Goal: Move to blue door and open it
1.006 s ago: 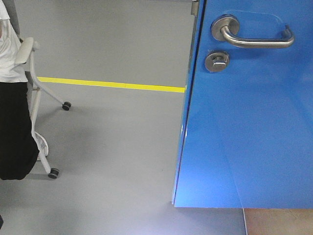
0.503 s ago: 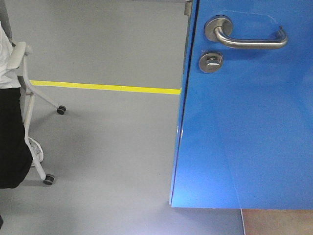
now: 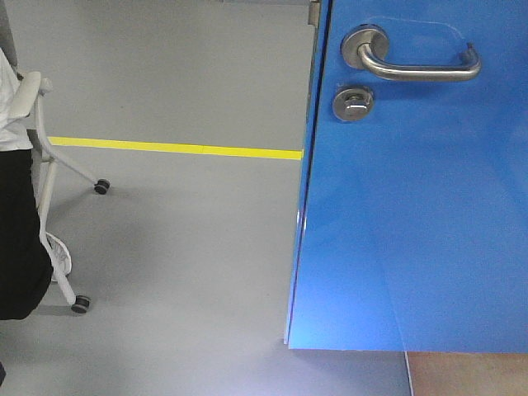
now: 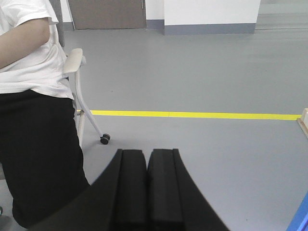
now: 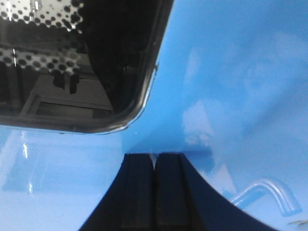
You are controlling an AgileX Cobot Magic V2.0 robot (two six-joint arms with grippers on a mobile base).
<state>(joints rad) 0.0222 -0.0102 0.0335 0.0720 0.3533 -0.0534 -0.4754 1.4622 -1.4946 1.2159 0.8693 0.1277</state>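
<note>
Blue door (image 3: pixel 412 206) shifted slightly left; one lever handle (image 3: pixel 412 62); two pincers (image 4: pixel 147 187) (image 5: pixel 155 190) clenched, empty.

front: looks down at floor, door (image 3: pixel 412 206) close | left wrist: faces floor; shares yellow line (image 4: pixel 192 115) | right wrist: against door

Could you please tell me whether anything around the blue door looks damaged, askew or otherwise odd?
Nothing stands out. The blue door looks unmarked, its lever handle sits level above the thumb-turn lock, and the yellow floor line runs straight.
</note>
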